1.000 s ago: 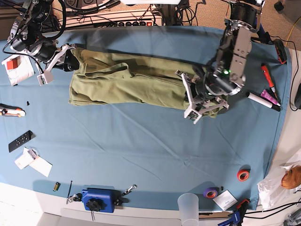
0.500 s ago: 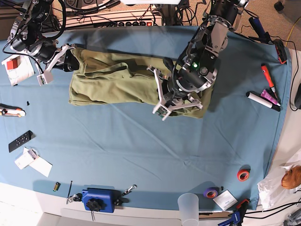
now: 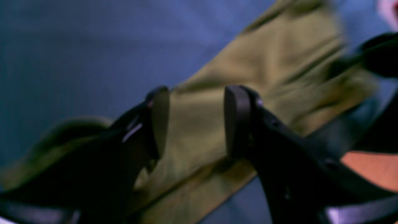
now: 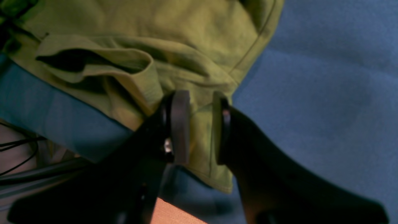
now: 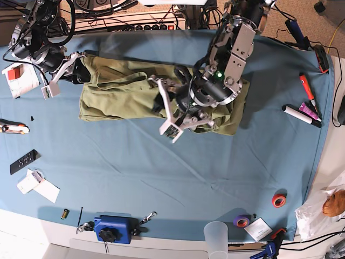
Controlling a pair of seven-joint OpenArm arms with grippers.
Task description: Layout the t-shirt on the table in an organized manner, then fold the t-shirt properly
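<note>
At the left of the base view, the right gripper [image 5: 75,69] hovers over the upper-left corner of the large olive-green cotton t-shirt [image 5: 124,91]; in the right wrist view its two dark fingers [image 4: 180,124] stand a little apart with nothing clamped between them. The t-shirt lies as a folded, rumpled band across the far half of the wide table [image 5: 161,178], which is draped in creased teal-blue cloth. Its right end is doubled back under the other arm. There the left gripper [image 5: 180,116] hangs over the shirt's middle. The left wrist view, though blurred, shows its black jaws spread wide with green fabric lying beneath the gap, nothing gripped.
</note>
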